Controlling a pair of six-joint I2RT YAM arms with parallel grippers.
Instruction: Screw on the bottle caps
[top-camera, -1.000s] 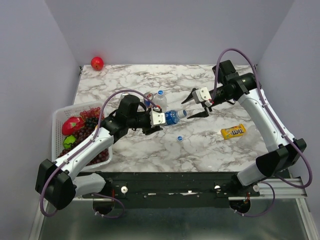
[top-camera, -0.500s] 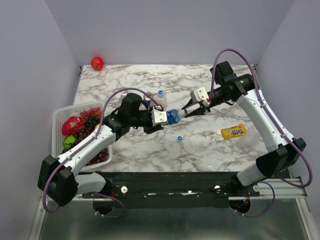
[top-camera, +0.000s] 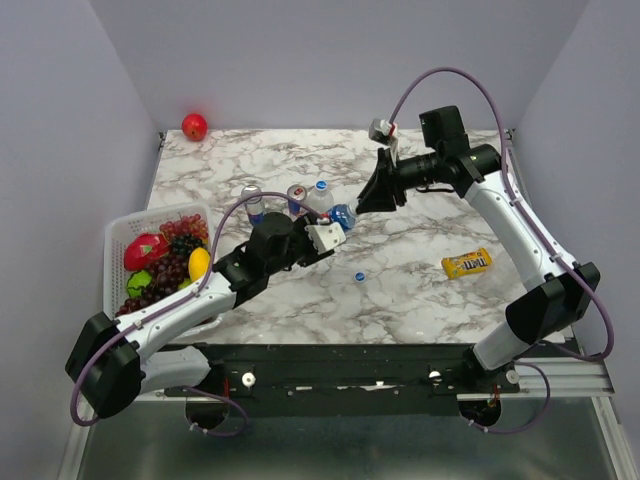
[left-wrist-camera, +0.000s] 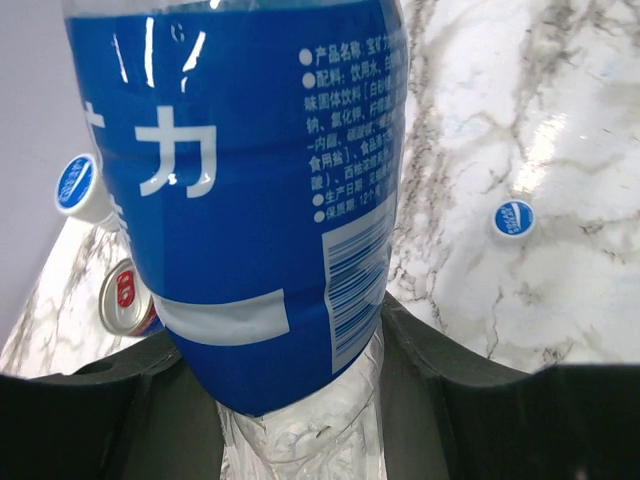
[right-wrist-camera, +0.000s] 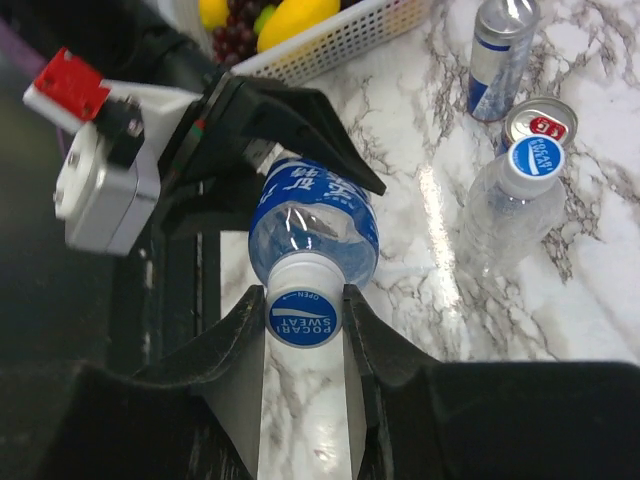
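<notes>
1. Two grippers meet on one thing. Your left gripper (top-camera: 330, 230) is clamped round the lower body of the blue-labelled bottle (right-wrist-camera: 310, 225), holding it off the marble table (top-camera: 420, 300) and tilted, with its neck toward the right arm.
2. Your right gripper (right-wrist-camera: 305, 318) has its fingers (right-wrist-camera: 245, 350) closed against both sides of the Pocari Sweat cap (right-wrist-camera: 304, 310), which sits on that bottle's neck. You cannot tell how far it is threaded on.
3. One loose blue cap (top-camera: 358, 276) lies flat on the marble near the blue-labelled bottle, on the side toward the arm bases.
4. An unlabelled clear bottle (top-camera: 320, 203) stands upright just behind the blue-labelled bottle and already wears a blue cap.
5. A red-tabbed can (top-camera: 296, 195) stands just left of the blue-labelled bottle, with a blue-and-silver drink can (top-camera: 252, 203) farther left.
6. A white fruit basket (top-camera: 115, 240) sits well to the left of the blue-labelled bottle, a yellow M&M's packet (top-camera: 467, 263) well to its right, and a red fruit (top-camera: 194, 126) far behind it to the left.
</notes>
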